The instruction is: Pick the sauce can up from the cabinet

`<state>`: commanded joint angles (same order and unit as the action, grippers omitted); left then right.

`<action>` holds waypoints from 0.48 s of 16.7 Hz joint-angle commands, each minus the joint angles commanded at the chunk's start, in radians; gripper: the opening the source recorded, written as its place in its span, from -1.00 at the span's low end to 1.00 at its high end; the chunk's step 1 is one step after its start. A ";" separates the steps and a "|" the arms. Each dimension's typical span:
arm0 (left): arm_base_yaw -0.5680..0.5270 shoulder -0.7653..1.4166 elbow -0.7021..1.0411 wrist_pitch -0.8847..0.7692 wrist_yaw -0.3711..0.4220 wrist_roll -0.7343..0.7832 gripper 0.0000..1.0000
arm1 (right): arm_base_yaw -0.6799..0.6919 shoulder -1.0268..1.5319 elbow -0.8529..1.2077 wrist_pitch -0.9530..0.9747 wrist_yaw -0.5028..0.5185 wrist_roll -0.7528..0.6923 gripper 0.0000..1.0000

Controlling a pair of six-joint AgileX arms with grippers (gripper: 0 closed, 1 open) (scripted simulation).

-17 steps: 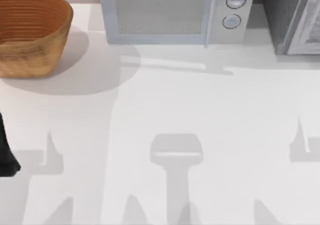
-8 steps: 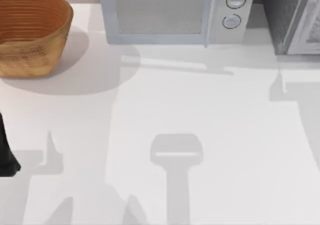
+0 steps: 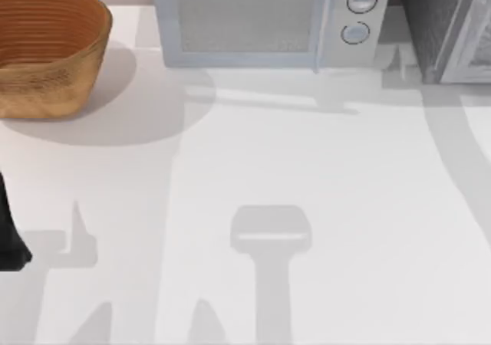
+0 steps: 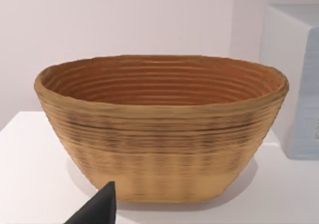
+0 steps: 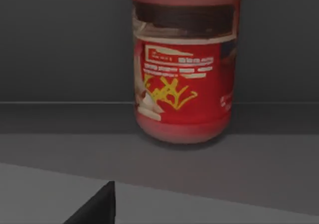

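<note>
The sauce can (image 5: 184, 64), red with a dark band and a white-and-yellow label, stands upright on a dark grey shelf of the cabinet (image 5: 224, 169) in the right wrist view. A dark tip of my right gripper (image 5: 97, 208) shows at the picture's lower edge, short of the can and not touching it. In the top view the cabinet (image 3: 441, 23) is the dark speckled unit at the back right corner, with a lighter framed panel. My left arm (image 3: 9, 234) is parked at the table's left edge, and its gripper (image 4: 97, 209) faces the basket.
A woven brown basket (image 3: 46, 50) sits at the back left. A pale microwave (image 3: 265, 19) with two round knobs stands at the back middle, just left of the cabinet. The white table (image 3: 253, 169) stretches in front of them.
The right arm's shadow has slid from the table's right middle up to the cabinet's foot. The left arm, basket and microwave have not moved.
</note>
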<state>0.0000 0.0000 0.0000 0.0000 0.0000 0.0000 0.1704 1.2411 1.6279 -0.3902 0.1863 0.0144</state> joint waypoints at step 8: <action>0.000 0.000 0.000 0.000 0.000 0.000 1.00 | 0.014 0.086 0.114 -0.027 0.010 0.001 1.00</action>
<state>0.0000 0.0000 0.0000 0.0000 0.0000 0.0000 0.1846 1.3272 1.7418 -0.4174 0.1967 0.0157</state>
